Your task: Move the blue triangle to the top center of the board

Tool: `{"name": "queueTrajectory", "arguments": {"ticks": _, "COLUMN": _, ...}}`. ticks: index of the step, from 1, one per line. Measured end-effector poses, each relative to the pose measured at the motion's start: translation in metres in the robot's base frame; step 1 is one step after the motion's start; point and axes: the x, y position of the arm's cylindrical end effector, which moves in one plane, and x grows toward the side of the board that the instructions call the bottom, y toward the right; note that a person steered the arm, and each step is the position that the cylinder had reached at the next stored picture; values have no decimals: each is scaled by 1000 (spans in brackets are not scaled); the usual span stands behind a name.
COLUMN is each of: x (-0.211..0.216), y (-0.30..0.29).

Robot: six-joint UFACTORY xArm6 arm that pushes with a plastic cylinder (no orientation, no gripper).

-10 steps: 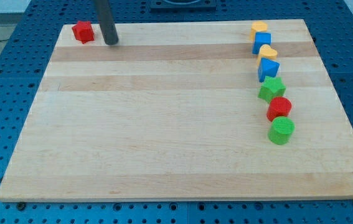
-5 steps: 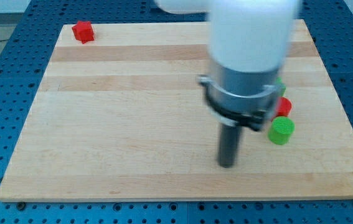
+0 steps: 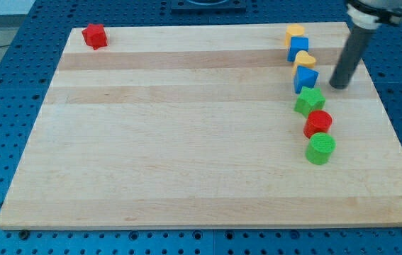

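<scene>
Blue perforated metal framed a pale wooden surface (image 3: 186, 142) with lengthwise grain bands and a smooth, matte finish. Along the view's right side a column of small, matte, plastic-looking blocks ran downward: a yellow block (image 3: 295, 32), a blue cube (image 3: 299, 47), a second yellow block (image 3: 304, 60), the blue triangle (image 3: 305, 78), a green block (image 3: 309, 102) of star-like outline, a red cylinder (image 3: 318, 123) and a green cylinder (image 3: 320, 149). A red block (image 3: 95, 35) sat alone at the view's top left.

The tool was a plain dark rod with no jaws, holding nothing; my tip (image 3: 338, 86) rested just to the view's right of the blue triangle, apart from it.

Judged from this layout, the task was not begun: the blue triangle lay in the right-hand column, well apart from the top centre. The whole push toward the view's left and top remained.
</scene>
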Motion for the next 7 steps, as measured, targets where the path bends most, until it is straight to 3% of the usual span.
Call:
{"name": "queueTrajectory", "arguments": {"ticks": 2, "x": -4, "y": -58}}
{"name": "queueTrajectory", "arguments": {"ticks": 5, "x": 55, "y": -96}}
{"name": "queueTrajectory", "arguments": {"ticks": 7, "x": 34, "y": -159}}
